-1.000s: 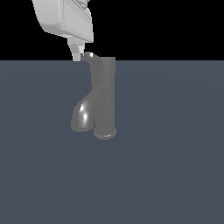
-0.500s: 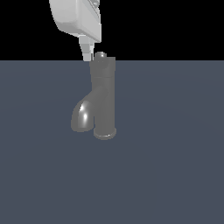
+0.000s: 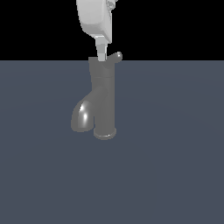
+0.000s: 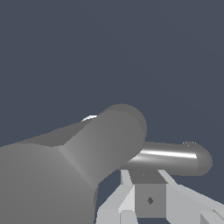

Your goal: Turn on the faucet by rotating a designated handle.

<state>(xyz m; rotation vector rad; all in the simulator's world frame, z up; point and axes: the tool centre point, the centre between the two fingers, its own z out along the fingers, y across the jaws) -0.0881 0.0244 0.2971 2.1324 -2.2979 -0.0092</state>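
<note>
The faucet (image 3: 103, 94) is a dark grey upright cylinder with a ringed base and a fat shiny spout (image 3: 82, 117) curving down toward the exterior view's left. The handle (image 3: 116, 56) is a short lever with a rounded tip, sticking out of the top cap toward the exterior view's right. My pale gripper (image 3: 102, 56) comes down from above, and its fingers look pressed together, holding nothing. The fingertips sit at the top cap, right beside the handle's root. In the wrist view the handle (image 4: 175, 157) lies just past my fingers (image 4: 149, 199), next to the faucet body (image 4: 65, 175).
The faucet stands on a flat dark blue-grey surface (image 3: 175, 166) that spreads all around it. The background above it is black.
My gripper has moved toward the exterior view's right, from left of the faucet top to over the cap. The handle has swung out toward the exterior view's right.
</note>
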